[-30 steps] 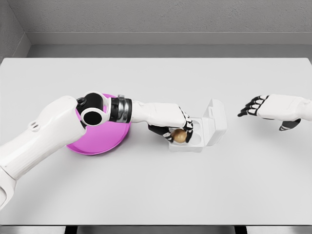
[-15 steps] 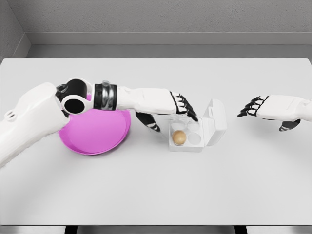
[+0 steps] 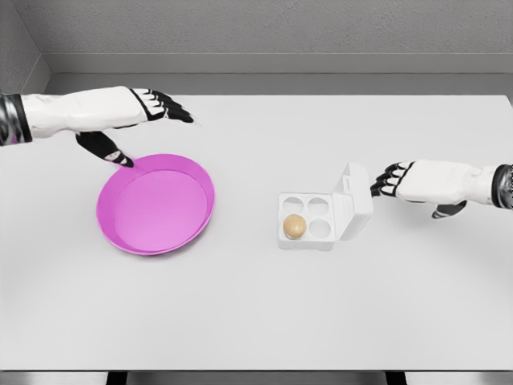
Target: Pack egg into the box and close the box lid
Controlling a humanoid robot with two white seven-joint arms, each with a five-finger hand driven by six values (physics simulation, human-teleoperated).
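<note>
The egg sits in the front-left cup of the white box, whose lid stands raised on the right. The right hand hovers just beside the lid, fingers loosely curled, perhaps touching it. The left hand hangs relaxed and empty above the pink plate on the table

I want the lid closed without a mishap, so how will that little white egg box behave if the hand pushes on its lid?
The box looks small and thin-walled, so probably light: a sideways push from the right hand may slide it rather than fold the upright lid. The egg sits in a cup and likely stays.
</note>
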